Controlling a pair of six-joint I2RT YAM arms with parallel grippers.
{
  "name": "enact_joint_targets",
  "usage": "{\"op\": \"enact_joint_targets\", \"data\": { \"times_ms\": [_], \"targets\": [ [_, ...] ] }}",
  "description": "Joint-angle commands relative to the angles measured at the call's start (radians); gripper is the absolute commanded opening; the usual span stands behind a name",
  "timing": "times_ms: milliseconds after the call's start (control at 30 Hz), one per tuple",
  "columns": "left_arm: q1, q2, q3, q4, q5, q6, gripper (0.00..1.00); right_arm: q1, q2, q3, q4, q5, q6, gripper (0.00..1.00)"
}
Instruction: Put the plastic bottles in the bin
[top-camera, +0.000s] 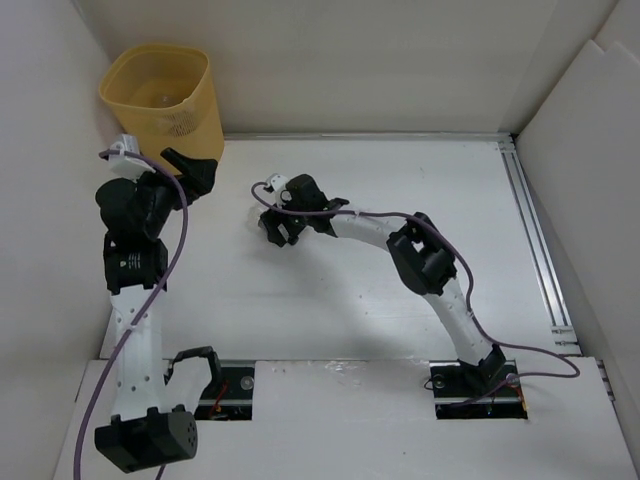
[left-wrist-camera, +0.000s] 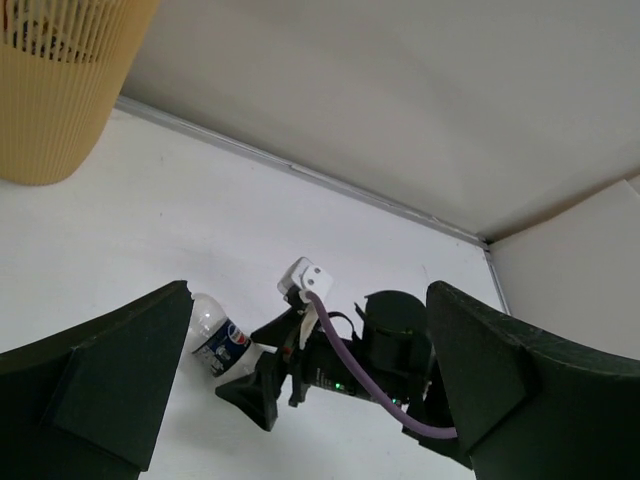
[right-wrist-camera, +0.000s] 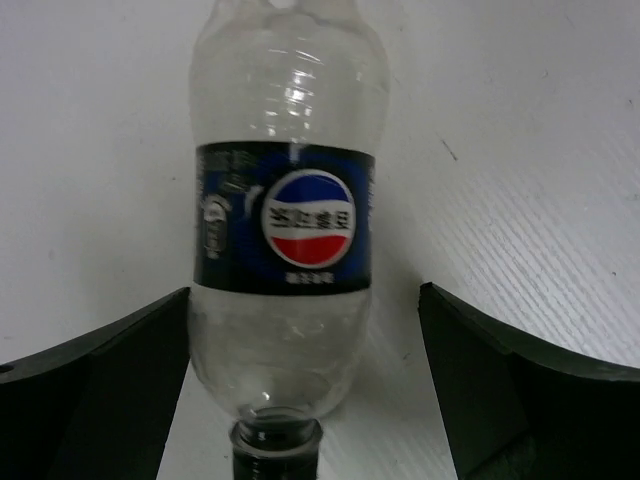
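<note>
One yellow-orange bin (top-camera: 160, 95) stands at the far left corner of the counter (top-camera: 400, 170). Just beside it, the left arm (top-camera: 135, 250) holds the left jaws spread wide, gripping nothing. Further right, one plastic bottle (right-wrist-camera: 285, 230) with a dark blue label lies on the counter, outside the bin. On the right arm (top-camera: 380, 232), the right jaws are wide apart and flank the bottle without touching it.
</note>
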Motion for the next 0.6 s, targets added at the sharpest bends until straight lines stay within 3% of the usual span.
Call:
{"op": "enact_joint_targets", "data": {
  "times_ms": [0,100,133,200,233,267,467,567],
  "targets": [
    [0.0,0.012,-0.051,0.073,0.06,0.025,1.0,0.015,0.032,0.115,-0.058,0.004,0.0,0.94],
    [0.0,0.032,-0.063,0.083,0.092,0.004,1.0,0.015,0.057,0.138,-0.069,-0.007,0.01,0.78],
    [0.0,0.032,-0.063,0.083,0.103,0.004,1.0,0.015,0.057,0.138,-0.069,-0.017,0.01,0.64],
    [0.0,0.032,-0.063,0.083,0.103,0.004,1.0,0.015,0.057,0.112,-0.069,-0.017,0.02,0.48],
    [0.0,0.023,-0.072,0.083,0.103,0.013,1.0,0.015,0.042,0.094,-0.054,-0.017,0.02,0.34],
    [0.0,0.023,-0.072,0.083,0.112,0.013,1.0,0.015,0.022,0.037,-0.04,-0.017,0.048,0.08],
    [0.0,0.061,-0.169,0.159,0.216,-0.063,1.0,-0.037,-0.26,-0.274,0.15,-0.042,0.156,0.05],
    [-0.068,0.084,-0.213,0.228,0.189,-0.099,1.0,-0.063,-0.421,-0.451,0.243,-0.051,0.227,0.0]
  ]
}}
